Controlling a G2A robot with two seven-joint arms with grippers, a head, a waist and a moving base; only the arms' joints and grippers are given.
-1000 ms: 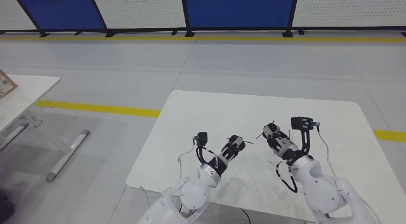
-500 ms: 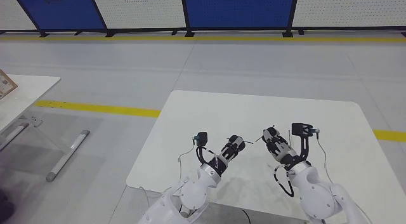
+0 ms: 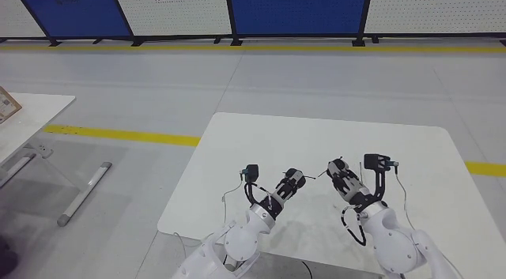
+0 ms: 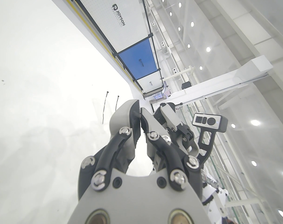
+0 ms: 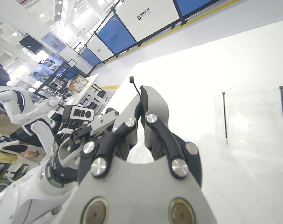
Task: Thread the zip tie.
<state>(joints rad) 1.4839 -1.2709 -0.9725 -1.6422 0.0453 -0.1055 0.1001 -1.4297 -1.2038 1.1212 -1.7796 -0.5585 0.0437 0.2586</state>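
The right pincer [image 5: 141, 90] grasps a thin black plastic zip tie [image 5: 132, 79], head jutting past its tips. The left pincer [image 4: 139, 109], alongside, is clenched. Aligning stage, I judge: next the tail must enter the head.

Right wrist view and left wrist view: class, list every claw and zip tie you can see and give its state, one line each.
Right claw: shut on a zip tie.
Held zip tie: pinched in the right claw, head end sticking out past the fingertips.
Left claw: shut; a small dark tip shows between its fingertips, too small to identify.
Loose zip ties: two, lying straight on the table, side by side and apart.
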